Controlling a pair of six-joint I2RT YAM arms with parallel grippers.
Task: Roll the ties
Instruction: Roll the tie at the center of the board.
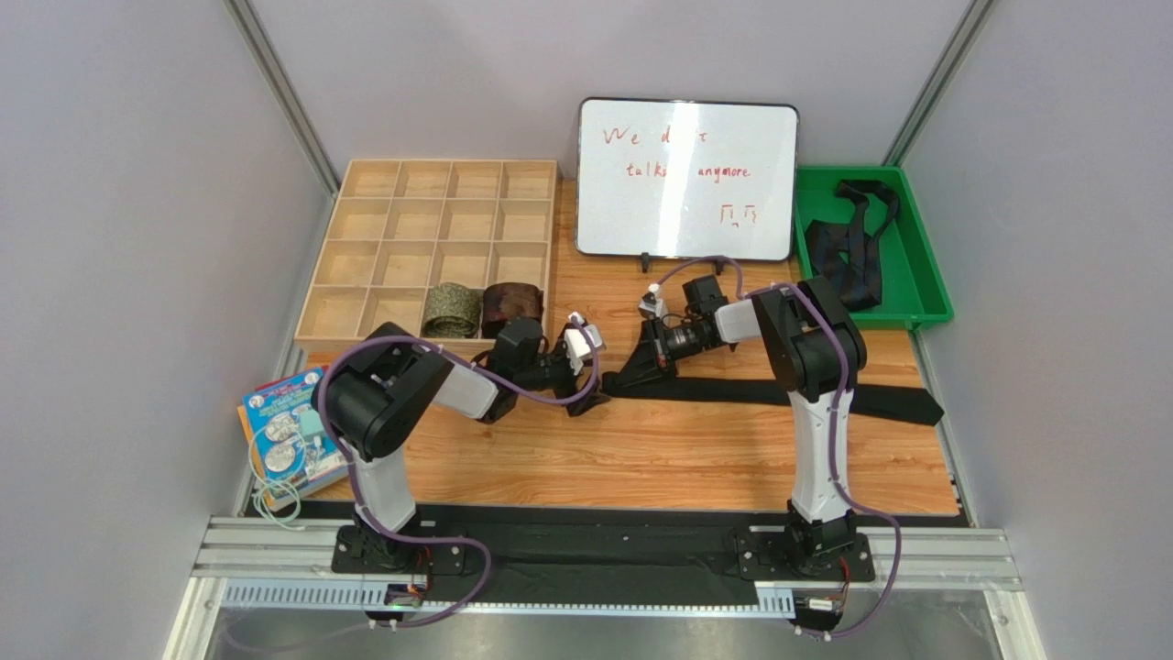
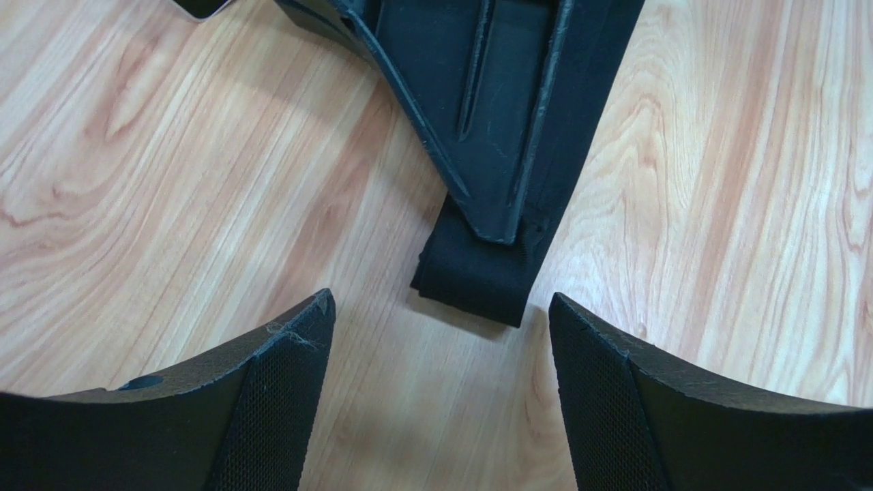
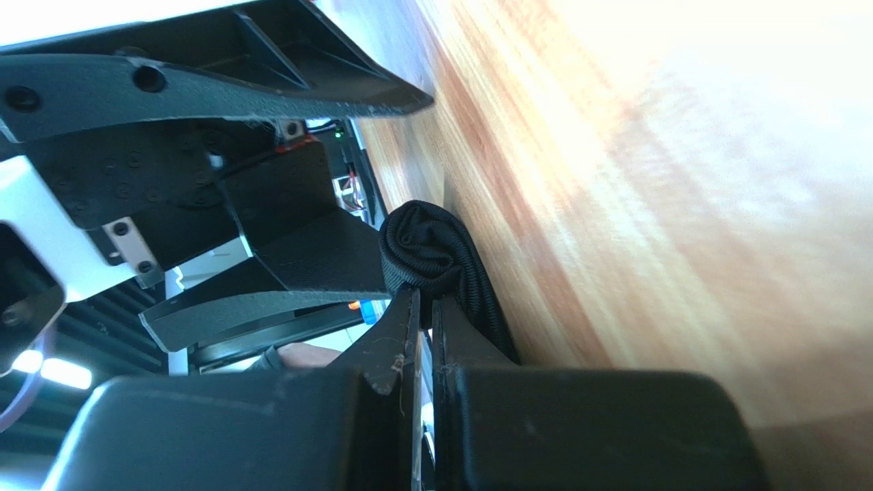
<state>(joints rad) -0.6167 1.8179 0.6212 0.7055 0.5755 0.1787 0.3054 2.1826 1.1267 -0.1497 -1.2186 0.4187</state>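
Wooden tabletop (image 1: 689, 461) is carrying the black tie (image 1: 895, 402) stretched across its middle, the right gripper (image 3: 422, 297) is pinching its folded end between pressed-together jaws, the left gripper (image 2: 441, 304) is hovering nearby with jaws spread, so each wrap should be staying tight and edge-aligned.

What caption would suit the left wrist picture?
Open left gripper hovers before the black tie, its end pinched by the shut right gripper.
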